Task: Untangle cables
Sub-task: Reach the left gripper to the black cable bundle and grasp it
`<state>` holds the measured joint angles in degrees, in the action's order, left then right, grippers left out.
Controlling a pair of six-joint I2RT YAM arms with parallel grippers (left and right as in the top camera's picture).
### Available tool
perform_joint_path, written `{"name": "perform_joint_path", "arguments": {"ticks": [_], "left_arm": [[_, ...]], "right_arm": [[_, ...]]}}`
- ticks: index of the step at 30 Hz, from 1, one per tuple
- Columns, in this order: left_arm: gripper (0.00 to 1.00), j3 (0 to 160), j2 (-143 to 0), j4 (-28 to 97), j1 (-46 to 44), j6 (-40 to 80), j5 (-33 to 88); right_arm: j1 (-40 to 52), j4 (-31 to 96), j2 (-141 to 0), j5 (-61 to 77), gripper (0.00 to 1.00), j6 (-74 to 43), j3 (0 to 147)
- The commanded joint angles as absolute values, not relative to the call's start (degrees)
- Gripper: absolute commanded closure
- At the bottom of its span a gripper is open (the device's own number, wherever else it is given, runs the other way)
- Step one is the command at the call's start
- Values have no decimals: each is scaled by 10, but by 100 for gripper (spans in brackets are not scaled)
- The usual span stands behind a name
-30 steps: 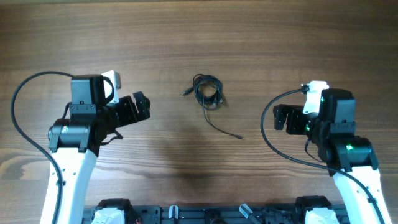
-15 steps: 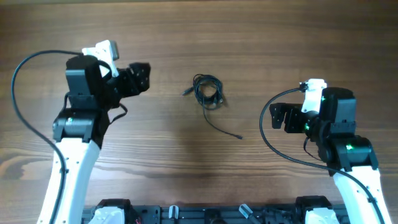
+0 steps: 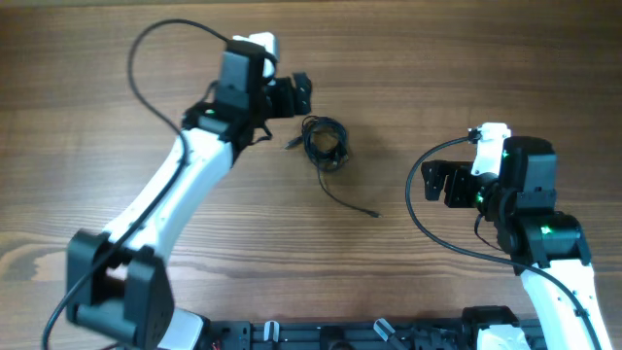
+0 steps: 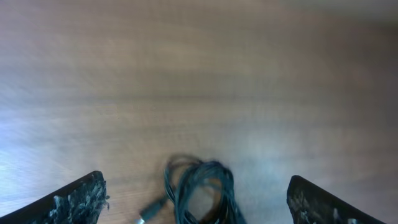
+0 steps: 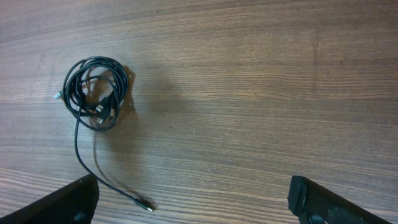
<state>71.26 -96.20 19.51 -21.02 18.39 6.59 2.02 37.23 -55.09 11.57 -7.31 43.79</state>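
Observation:
The cables [image 3: 326,142] are a small coiled bundle of thin black wires lying on the wooden table, with one loose strand trailing to a plug end [image 3: 375,214]. My left gripper [image 3: 303,93] is open and empty, just up and left of the bundle; the bundle shows blurred between its fingers in the left wrist view [image 4: 202,190]. My right gripper [image 3: 434,185] is open and empty, well to the right. The right wrist view shows the bundle [image 5: 96,92] at upper left and the plug end [image 5: 145,203] near the left finger.
The wooden table [image 3: 437,58] holds nothing else. Thicker black robot cables [image 3: 418,209] loop beside the left arm [image 3: 146,49] and the right arm. The arm bases stand along the front edge.
My left arm has swung far to the right and up, bringing its gripper next to the cable bundle. The right arm and the cables have not moved.

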Motion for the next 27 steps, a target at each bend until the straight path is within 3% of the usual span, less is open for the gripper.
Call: {"name": "perform_joint_path", "arguments": {"ticks": [1, 6, 13, 16, 23, 27], "left_arm": [[14, 720, -1031, 200, -242, 185, 55], [31, 720, -1105, 200, -262, 185, 48], [44, 720, -1135, 199, -263, 185, 48], [61, 720, -1135, 198, -263, 185, 48], [62, 709, -1140, 200, -269, 185, 44], [69, 708, -1142, 219, -274, 185, 44]], "right_arm": [[17, 371, -557, 117, 0, -77, 453], [17, 373, -571, 117, 0, -77, 453], [17, 373, -591, 117, 0, -82, 453], [17, 373, -591, 117, 0, -81, 453], [17, 374, -591, 118, 0, -82, 453], [17, 374, -591, 120, 0, -94, 453]]}}
